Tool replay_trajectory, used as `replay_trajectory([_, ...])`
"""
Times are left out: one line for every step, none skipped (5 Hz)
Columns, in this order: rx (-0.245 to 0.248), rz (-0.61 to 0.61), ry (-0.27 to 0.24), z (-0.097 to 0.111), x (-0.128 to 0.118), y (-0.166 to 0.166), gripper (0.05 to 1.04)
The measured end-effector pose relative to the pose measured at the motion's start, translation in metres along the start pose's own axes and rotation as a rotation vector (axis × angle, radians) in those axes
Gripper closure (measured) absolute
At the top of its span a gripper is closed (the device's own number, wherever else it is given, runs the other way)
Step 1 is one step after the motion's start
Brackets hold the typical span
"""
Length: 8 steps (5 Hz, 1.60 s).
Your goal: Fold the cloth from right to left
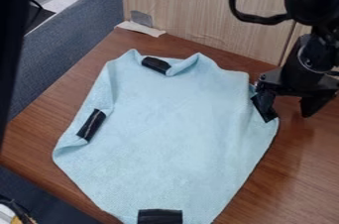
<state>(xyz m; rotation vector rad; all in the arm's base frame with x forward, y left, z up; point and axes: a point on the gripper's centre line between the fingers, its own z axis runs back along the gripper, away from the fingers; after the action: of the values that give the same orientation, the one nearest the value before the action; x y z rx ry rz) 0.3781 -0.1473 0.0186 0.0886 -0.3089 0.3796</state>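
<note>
Brown tabletop (301,168) is supporting the light-blue cloth (165,134), which is lying mostly spread. Gripper (289,109) is hanging at its right edge, fingers standing apart, unclenched (presumably positioning for pinching that edge before folding leftward).

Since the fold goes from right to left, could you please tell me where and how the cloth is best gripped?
I would pinch the cloth at its right-hand corner, coming down from the right, where the open gripper already stands. That corner juts out bluntly over the table, which should suit a two-finger pinch.
</note>
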Motion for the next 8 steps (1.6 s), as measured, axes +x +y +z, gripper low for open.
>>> replay_trajectory([0.058, 0.013, 0.01, -0.005, -0.004, 0.007, 0.133])
replay_trajectory([0.07, 0.021, 0.006, -0.005, -0.006, 0.007, 0.415])
replay_trajectory([0.08, 0.035, 0.009, -0.007, -0.01, 0.01, 0.721])
replay_trajectory([0.076, 0.036, 0.014, -0.007, -0.01, 0.009, 0.926])
replay_trajectory([0.068, 0.03, 0.017, -0.007, -0.011, 0.008, 1.019])
replay_trajectory([0.05, 0.018, 0.024, -0.006, -0.011, 0.004, 1.029])
replay_trajectory([0.021, 0.005, 0.015, -0.003, -0.007, -0.003, 1.029])
replay_trajectory([-0.028, -0.009, 0.007, 0.006, -0.003, -0.01, 1.029])
